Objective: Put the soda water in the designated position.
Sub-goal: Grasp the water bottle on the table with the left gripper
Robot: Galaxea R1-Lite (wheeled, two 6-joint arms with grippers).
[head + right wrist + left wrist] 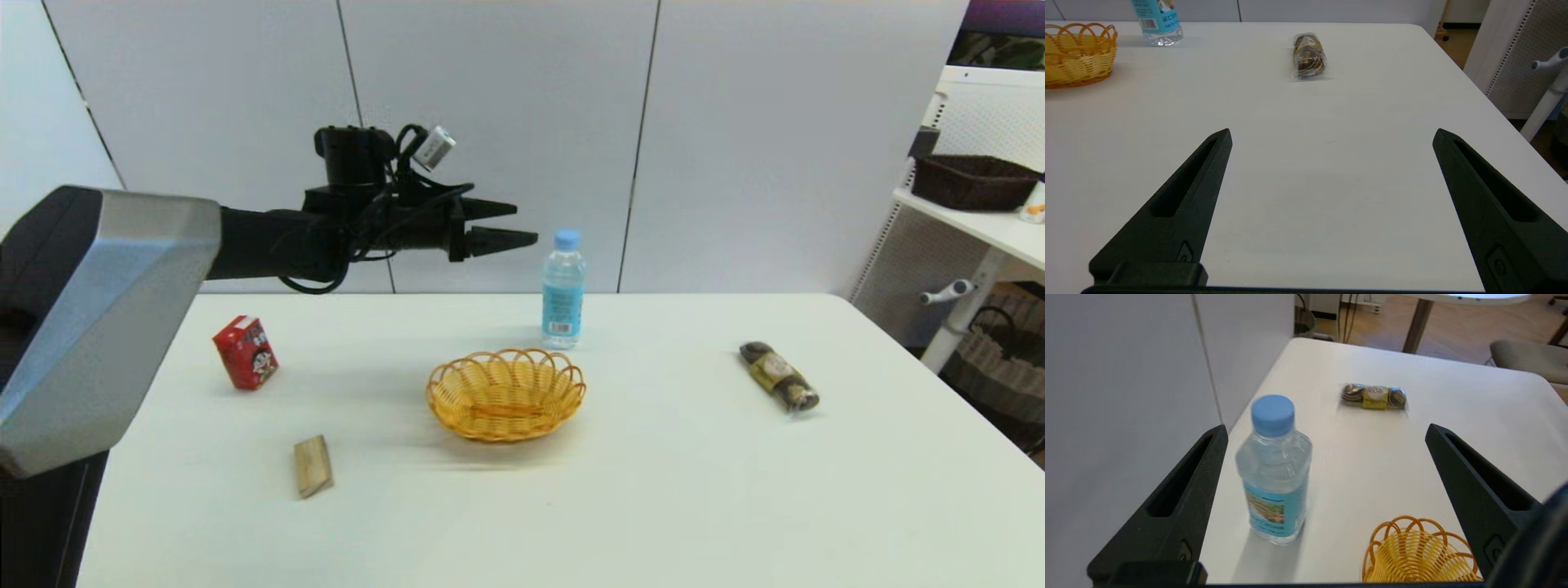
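The soda water [563,290] is a small clear bottle with a light blue cap and blue label, standing upright on the white table just behind the yellow wicker basket [506,394]. My left gripper [522,224] hangs in the air to the bottle's left, at about cap height, open and holding nothing. In the left wrist view the soda water [1274,473] stands ahead of the open fingers [1180,498], close to one of them, with the basket [1419,555] off to the side. My right gripper [1331,134] is open above bare table, and the soda water [1156,22] shows far off.
A red carton [246,352] stands at the left. A small tan block [313,465] lies near the front left. A dark wrapped snack [779,376] lies at the right. Grey wall panels rise right behind the table. A shelf with a dark basket [971,181] stands at far right.
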